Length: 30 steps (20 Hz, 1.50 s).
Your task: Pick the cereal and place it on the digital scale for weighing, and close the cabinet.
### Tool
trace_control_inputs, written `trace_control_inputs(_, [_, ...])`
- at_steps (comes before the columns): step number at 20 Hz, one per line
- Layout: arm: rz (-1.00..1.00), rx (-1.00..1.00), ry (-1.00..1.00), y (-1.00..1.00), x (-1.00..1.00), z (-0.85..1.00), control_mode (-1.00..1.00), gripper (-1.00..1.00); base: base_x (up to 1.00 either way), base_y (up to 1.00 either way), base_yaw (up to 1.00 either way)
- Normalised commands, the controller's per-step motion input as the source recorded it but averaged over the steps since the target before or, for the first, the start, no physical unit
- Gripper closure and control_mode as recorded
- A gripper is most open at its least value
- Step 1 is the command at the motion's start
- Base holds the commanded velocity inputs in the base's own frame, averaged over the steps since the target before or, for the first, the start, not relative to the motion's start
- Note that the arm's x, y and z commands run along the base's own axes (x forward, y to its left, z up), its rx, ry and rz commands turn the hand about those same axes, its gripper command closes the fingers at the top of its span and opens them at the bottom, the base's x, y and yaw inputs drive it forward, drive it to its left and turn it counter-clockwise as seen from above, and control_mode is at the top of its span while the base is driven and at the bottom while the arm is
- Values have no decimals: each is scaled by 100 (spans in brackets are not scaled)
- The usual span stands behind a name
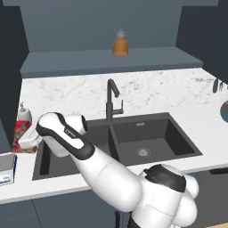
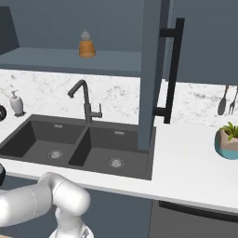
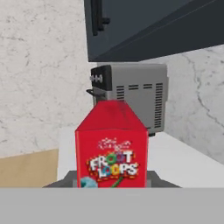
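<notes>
The cereal (image 1: 19, 130) is a red box with colourful print, at the left end of the counter beside the sink. My gripper (image 1: 24, 140) reaches left to it and is shut on the cereal. In the hand view the cereal (image 3: 111, 151) stands upright dead ahead, with dark fingers (image 3: 65, 180) at both its lower sides. The digital scale (image 1: 6, 167), flat with a blue edge, lies at the frame's left edge, nearer than the box. The cabinet (image 1: 111, 26) above the sink stands open, its door (image 2: 149, 69) seen edge-on with a long black handle (image 2: 173, 65).
An amber bottle (image 1: 120, 44) stands on the cabinet shelf. A white soap dispenser (image 1: 24, 113) is behind the cereal. A black faucet (image 1: 111, 100) rises over the dark double sink (image 1: 178, 142). A grey toaster oven (image 3: 131, 98) lies beyond the box. A potted plant (image 2: 228, 139) sits right.
</notes>
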Motion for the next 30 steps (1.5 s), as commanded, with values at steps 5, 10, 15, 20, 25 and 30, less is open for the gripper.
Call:
trace_control_inputs(5, [9,3,0,38,12,-32,-100,100,0,0,0])
trace_control_inputs(10, [5,0,0,26,28,-16,-100,100,0,0,0])
trace_control_inputs(15, [1,0,3,35,5,-36,-100,100,0,0,0])
trace_control_inputs(20, [1,0,6,27,5,-39,-100,100,0,0,0])
trace_control_inputs(25, [0,0,1,36,31,-38,-100,100,0,0,0])
trace_control_inputs(30, [0,0,-1,24,22,-31,-100,100,0,0,0])
